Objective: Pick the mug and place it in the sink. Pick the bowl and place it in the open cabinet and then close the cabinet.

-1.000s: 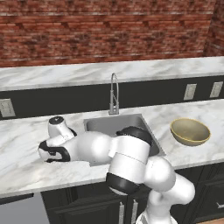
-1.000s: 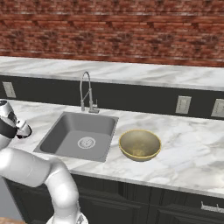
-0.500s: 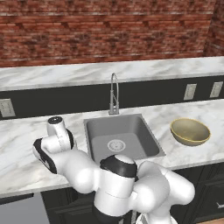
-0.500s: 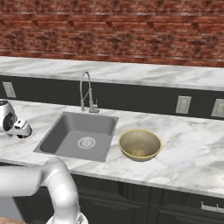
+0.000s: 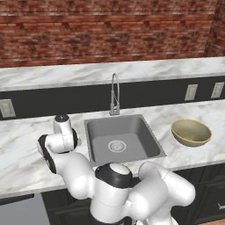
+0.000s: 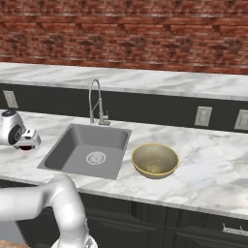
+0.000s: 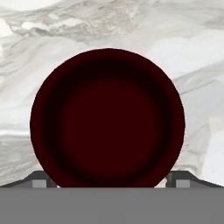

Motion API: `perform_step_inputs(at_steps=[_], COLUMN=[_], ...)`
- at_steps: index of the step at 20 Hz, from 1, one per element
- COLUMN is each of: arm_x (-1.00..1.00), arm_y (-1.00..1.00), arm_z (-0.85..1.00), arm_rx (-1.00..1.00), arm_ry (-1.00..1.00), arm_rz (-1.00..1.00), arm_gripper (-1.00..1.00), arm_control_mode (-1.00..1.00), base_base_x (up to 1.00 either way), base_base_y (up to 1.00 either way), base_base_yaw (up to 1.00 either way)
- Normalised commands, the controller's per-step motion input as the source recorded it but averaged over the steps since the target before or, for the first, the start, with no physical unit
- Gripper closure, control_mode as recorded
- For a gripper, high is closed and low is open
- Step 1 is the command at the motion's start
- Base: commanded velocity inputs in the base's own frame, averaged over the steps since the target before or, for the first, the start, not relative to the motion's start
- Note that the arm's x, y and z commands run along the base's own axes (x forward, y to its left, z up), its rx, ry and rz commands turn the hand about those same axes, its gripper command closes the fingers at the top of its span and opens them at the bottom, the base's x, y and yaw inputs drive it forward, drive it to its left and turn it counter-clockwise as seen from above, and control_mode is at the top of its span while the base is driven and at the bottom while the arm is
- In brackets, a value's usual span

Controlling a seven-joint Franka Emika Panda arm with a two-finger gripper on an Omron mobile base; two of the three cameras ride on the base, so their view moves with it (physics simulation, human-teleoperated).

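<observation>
Hand view, mug [image 7: 107, 118] between tool [image 7: 109, 179] fingertips

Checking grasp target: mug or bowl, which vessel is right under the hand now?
The mug: its dark red mouth sits between the fingertips in the hand view. The cream bowl sits apart on the counter, on the sink's far side.

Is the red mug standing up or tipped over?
Standing up. The hand view looks straight down into the mug: its round mouth faces the camera, dark and empty inside, marble counter around it.
</observation>
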Motion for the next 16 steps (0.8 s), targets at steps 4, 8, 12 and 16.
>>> perform_step_inputs(at_steps=[4, 8, 12, 16], arm_x=[0.12, 0.0, 0.0, -0.02], arm_y=[0.0, 0.04, 0.1, 0.22], arm_z=[-0.16, -0.09, -0.08, -0.07], arm_rx=[0.0, 0.0, 0.0, 0.0], arm_ry=[0.0, 0.0, 0.0, 0.0], arm_rz=[0.1, 0.07, 0.09, -0.01], arm_gripper=[1.0, 1.0, 1.0, 1.0], arm_control_mode=[-1.0, -1.0, -1.0, -1.0], base_base_x=[0.0, 0.0, 0.0, 0.0], base_base_y=[0.0, 0.0, 0.0, 0.0], base_base_yaw=[0.0, 0.0, 0.0, 0.0])
